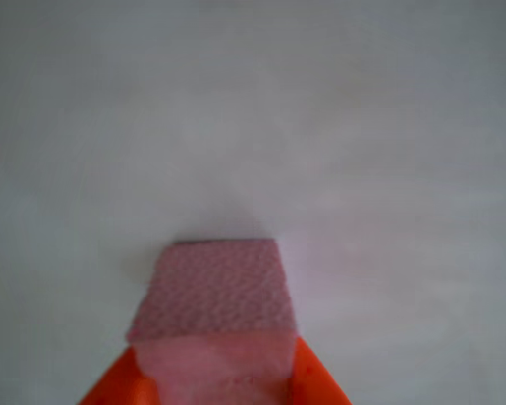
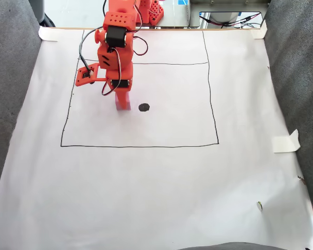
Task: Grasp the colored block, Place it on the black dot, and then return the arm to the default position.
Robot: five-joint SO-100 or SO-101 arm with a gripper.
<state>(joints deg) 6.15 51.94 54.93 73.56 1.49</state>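
Note:
The colored block (image 1: pixel 215 287), a light pink dimpled foam cube, sits between my two orange fingers (image 1: pixel 316 375), which press against its left and right sides in the other view. In the fixed view the arm (image 2: pixel 117 47) reaches down from the top. Its gripper (image 2: pixel 123 100) is shut on the block (image 2: pixel 124 106), low over the white paper. The black dot (image 2: pixel 144 107) lies on the paper just right of the block, apart from it. Whether the block touches the paper I cannot tell. In the other view the gripper (image 1: pixel 215 348) enters from the bottom edge.
A thin black rectangle (image 2: pixel 217 104) is drawn on the white paper (image 2: pixel 156 187). Grey fabric (image 2: pixel 297 78) borders both sides. Tape pieces (image 2: pixel 286 141) hold the paper's edges. Cables and equipment (image 2: pixel 229 18) lie behind the arm's base.

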